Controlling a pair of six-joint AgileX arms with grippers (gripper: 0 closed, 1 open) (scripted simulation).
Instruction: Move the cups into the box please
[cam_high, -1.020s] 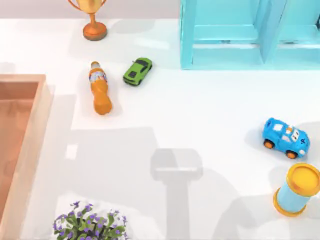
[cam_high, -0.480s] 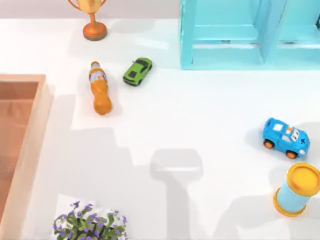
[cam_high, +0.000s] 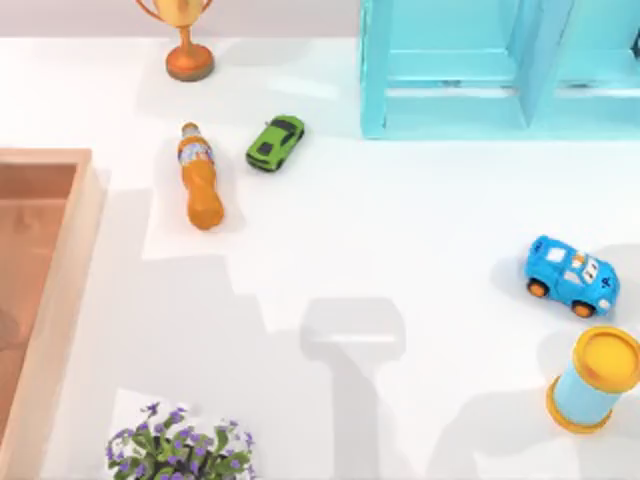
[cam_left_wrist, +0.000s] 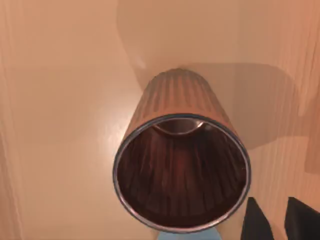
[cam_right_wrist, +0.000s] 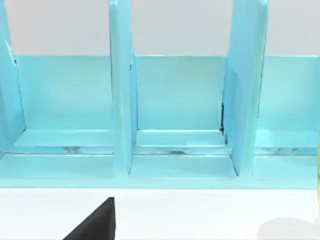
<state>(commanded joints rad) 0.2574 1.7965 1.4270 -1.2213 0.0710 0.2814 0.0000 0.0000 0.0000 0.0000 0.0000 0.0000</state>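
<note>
Reddish-brown cup (cam_left_wrist: 181, 165) upright, mouth toward left wrist camera

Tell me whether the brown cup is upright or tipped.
Upright: the left wrist view looks down into the brown ribbed cup's round open mouth, standing on the box's orange floor.

Ribbed brown cup (cam_left_wrist: 181, 170) seemingly inside box (cam_high: 62, 262).

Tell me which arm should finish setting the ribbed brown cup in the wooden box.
Left, probably. Its wrist view looks straight down on the dark reddish-brown ribbed cup over the light orange-tan wooden box floor, at the table's left. The right arm's wrist view faces the turquoise shelf unit, away from the box.
</note>
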